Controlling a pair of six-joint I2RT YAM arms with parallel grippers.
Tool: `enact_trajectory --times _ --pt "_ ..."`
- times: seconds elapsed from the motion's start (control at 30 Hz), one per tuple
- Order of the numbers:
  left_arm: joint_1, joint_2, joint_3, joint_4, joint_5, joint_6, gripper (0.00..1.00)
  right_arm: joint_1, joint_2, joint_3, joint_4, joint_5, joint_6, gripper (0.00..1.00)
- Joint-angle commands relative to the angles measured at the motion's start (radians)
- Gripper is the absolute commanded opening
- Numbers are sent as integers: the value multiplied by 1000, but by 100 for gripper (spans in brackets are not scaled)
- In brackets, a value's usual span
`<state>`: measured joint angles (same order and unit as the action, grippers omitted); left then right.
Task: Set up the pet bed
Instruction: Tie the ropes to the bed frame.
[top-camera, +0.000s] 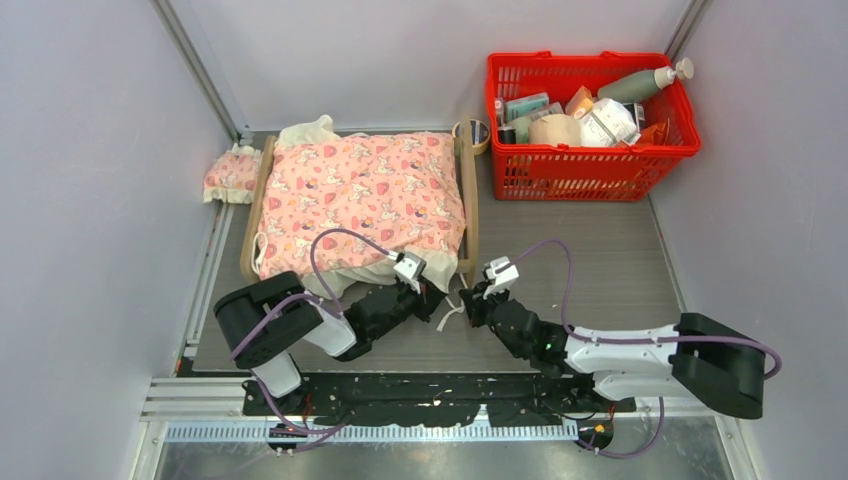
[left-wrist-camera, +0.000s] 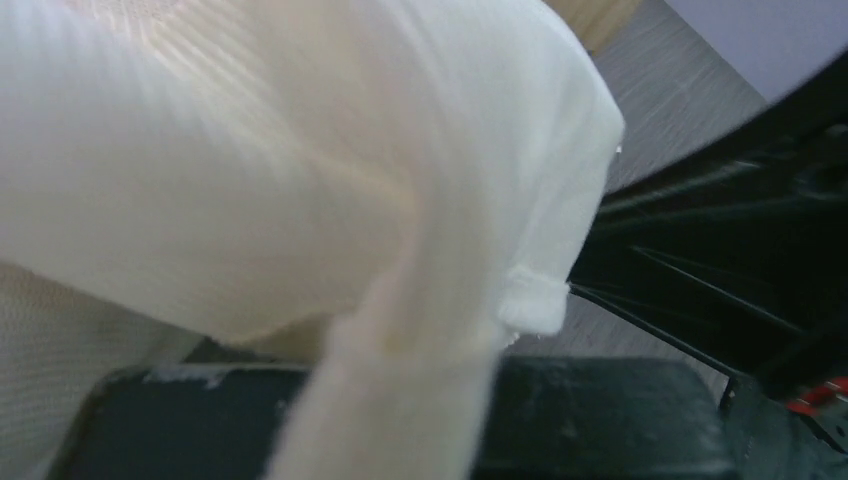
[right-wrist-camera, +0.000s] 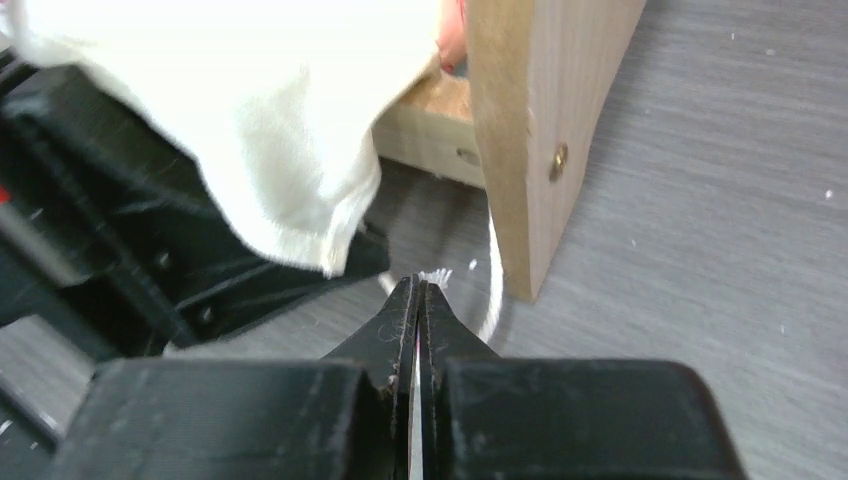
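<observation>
At the bed (top-camera: 470, 200) foot, left hand (top-camera: 432, 300) is clamped on a white cord, right hand (right-wrist-camera: 418, 290) pinches a cord (right-wrist-camera: 493, 280). Guessing cord-tying; next needs an even tug.

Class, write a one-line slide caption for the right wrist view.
Right gripper shut, tips at a white cord's frayed end, beside the pet bed's wooden post; cream blanket frill hangs nearby.

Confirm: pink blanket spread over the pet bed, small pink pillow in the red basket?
No. The small pink pillow lies on the table left of the pet bed, not in the red basket. The pink blanket does cover the bed. Top external view shows it.
</observation>
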<state>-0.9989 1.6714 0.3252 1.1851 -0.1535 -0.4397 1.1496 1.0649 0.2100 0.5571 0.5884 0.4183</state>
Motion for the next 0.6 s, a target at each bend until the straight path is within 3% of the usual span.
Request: enact_trajectory --times 0.0,0.2,0.43,0.57 --pt "4 -72 -33 107 79 -20 0 -43 119 107 158 -67 -103 5" --pt "4 -83 -47 127 176 -17 0 -79 265 144 268 -142 -124 5" --pt "3 -25 -82 213 202 -36 0 -113 415 94 544 -284 -151 5" --pt "4 -17 -104 214 181 -36 18 -141 474 80 639 -405 -170 5"
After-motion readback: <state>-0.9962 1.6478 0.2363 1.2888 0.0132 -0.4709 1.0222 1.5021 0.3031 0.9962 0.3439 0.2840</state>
